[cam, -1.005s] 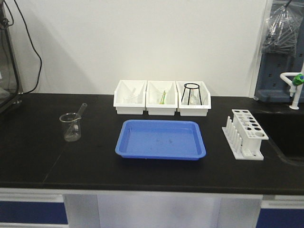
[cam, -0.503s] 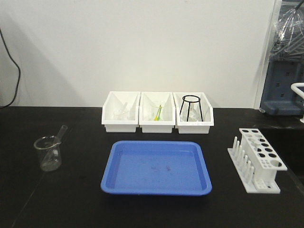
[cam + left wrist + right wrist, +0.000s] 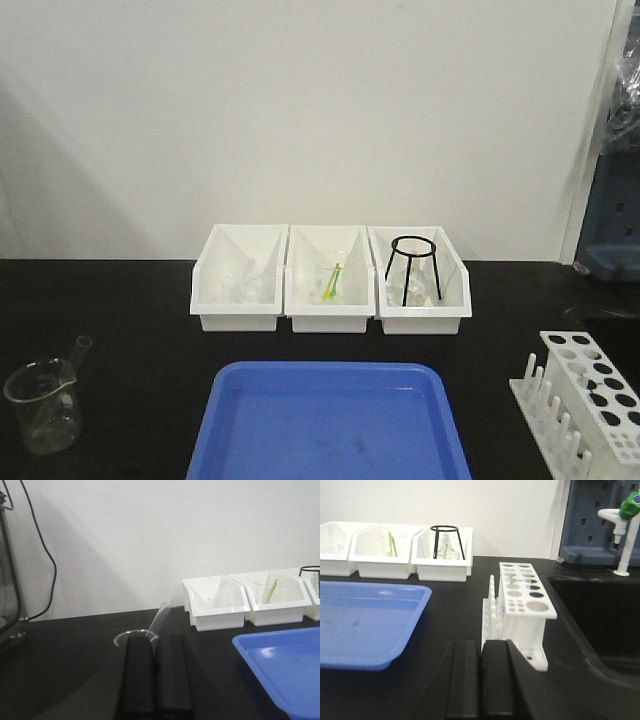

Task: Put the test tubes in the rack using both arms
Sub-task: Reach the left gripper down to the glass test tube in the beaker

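Your left gripper (image 3: 155, 642), pressed together, is nearer the test tube (image 3: 161, 620), leaning toward the upper right in the beaker (image 3: 121, 638) just beyond it at frame centre; your right gripper (image 3: 481, 647), likewise pressed together, faces the rack (image 3: 526, 597).

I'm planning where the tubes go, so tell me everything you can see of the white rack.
The rack is a white, plastic-looking block stand. Its flat top plate has rows of round holes, some wide, some narrow; a row of upright pegs runs along the side facing the blue tray. It stands upright on the black counter, between the tray and the sink. No tube shows in it, and nothing but the counter seems to touch it.
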You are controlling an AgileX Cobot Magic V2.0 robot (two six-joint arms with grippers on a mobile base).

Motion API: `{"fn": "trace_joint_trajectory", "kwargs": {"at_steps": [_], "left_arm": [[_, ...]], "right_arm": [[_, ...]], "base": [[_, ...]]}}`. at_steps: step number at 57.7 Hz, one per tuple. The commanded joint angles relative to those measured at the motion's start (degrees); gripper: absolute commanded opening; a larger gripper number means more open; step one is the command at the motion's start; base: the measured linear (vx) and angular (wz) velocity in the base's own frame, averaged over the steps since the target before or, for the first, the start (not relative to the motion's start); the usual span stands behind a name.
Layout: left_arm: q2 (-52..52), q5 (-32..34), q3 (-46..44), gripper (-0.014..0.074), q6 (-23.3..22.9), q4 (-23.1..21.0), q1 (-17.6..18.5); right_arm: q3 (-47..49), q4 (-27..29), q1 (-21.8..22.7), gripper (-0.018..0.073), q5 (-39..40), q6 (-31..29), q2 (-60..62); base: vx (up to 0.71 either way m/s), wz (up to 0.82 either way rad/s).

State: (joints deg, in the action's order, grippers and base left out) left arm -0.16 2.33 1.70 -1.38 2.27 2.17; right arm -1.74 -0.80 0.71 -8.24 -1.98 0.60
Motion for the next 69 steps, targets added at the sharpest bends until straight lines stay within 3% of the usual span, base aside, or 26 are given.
{"fn": "trace_joint_trajectory", "kwargs": {"at_steps": [1,69], "left_arm": [[1.3,4.3,1.6,-0.002,-0.2,-0.4,-0.1],[1.3,4.3,1.6,-0.002,-0.2,-0.4,-0.1]], "right_arm": [[-0.6,-0.6,0.0,-0.0008,4.7,0.0,0.0],[-0.6,-0.6,0.0,-0.0008,4.7,0.0,0.0]], "base": [[0.32,-0.04],[0.15,-0.01]]}}
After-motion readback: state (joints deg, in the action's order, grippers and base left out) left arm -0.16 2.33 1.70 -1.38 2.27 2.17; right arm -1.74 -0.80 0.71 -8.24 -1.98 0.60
